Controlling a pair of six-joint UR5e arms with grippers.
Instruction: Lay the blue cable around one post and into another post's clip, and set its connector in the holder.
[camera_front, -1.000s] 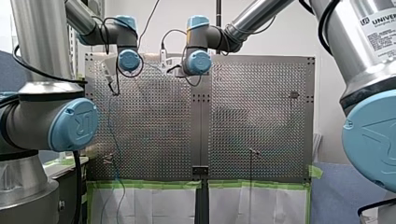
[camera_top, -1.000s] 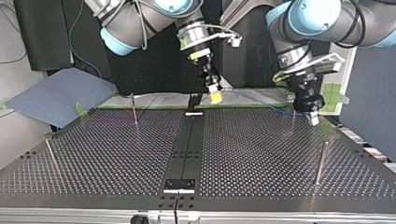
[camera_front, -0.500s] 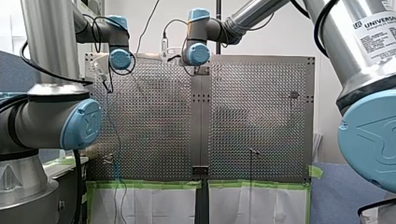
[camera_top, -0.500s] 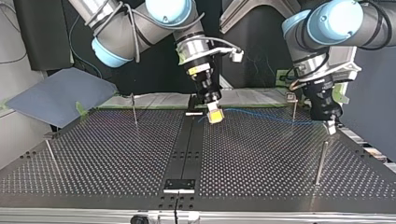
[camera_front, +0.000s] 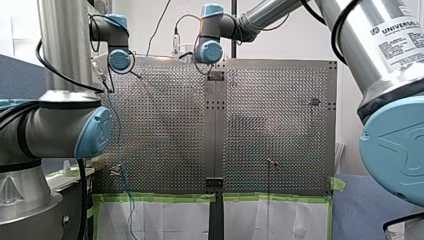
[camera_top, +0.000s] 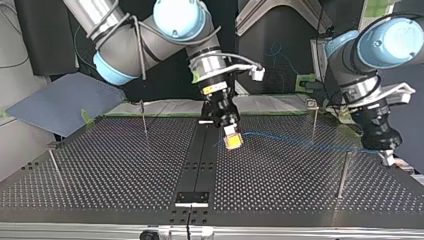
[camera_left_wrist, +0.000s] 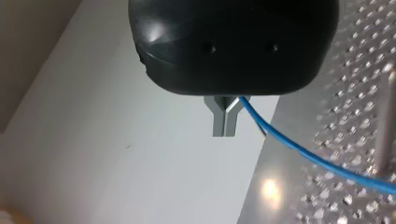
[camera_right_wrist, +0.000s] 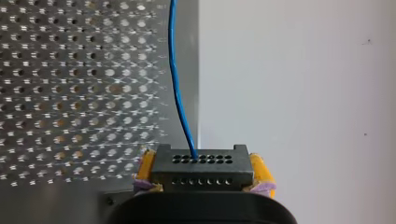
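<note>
Two grippers share one blue cable (camera_right_wrist: 180, 93) above the perforated table (camera_top: 125, 165). My right gripper (camera_right_wrist: 204, 172) is clamped on the black connector (camera_right_wrist: 201, 161), with its yellow pads (camera_right_wrist: 147, 165) pressed to the connector's two sides. The cable leaves the connector's face and runs ahead along the edge of the holed plate. My left gripper (camera_left_wrist: 224, 133) has its metal fingers (camera_left_wrist: 218, 121) closed together, the cable coming out near their root. In the top view this gripper hangs at the table's right side, well apart from the other. Between the two the cable spans low over the holes and passes a thin post (camera_top: 314, 122) near its foot. Which side of that post it lies on cannot be told. A second post (camera_top: 343, 172) stands nearer the camera, close to my left gripper. The danger, on this reading, is tension. If either arm draws off faster than the other gives, the line could slide through the metal fingers or tug the connector askew in the pads. Too much slack carries its own risk, letting the cable ride over a post top instead of wrapping around it.
</note>
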